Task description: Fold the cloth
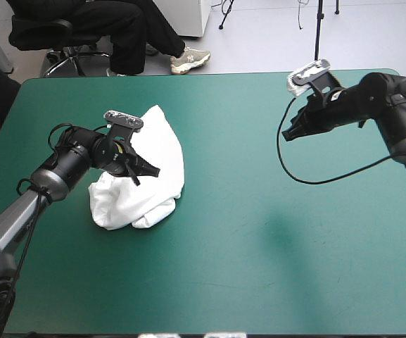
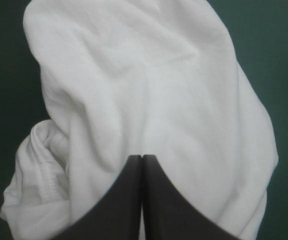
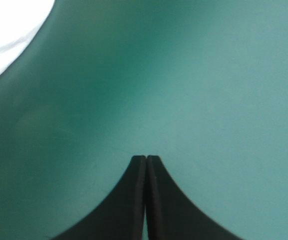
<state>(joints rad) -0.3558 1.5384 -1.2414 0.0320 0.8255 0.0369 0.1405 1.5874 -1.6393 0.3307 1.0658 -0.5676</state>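
The white T-shirt (image 1: 162,151) lies as a crumpled heap on the left half of the teal-green table (image 1: 259,232). My left gripper (image 1: 150,170) is over the heap's middle, shut, its tips well above the cloth. In the left wrist view the T-shirt (image 2: 148,85) fills the space ahead of the left gripper (image 2: 142,156), with a rolled hem beside it; I see no cloth between the fingers. My right gripper (image 1: 288,133) hangs shut above bare cover at the far right. Ahead of the right gripper (image 3: 146,157) a corner of the T-shirt (image 3: 6,35) shows far off.
Bare teal-green cover (image 3: 208,90) stretches from the heap to the right and front edges. The right arm (image 1: 371,98) reaches in over the far right corner.
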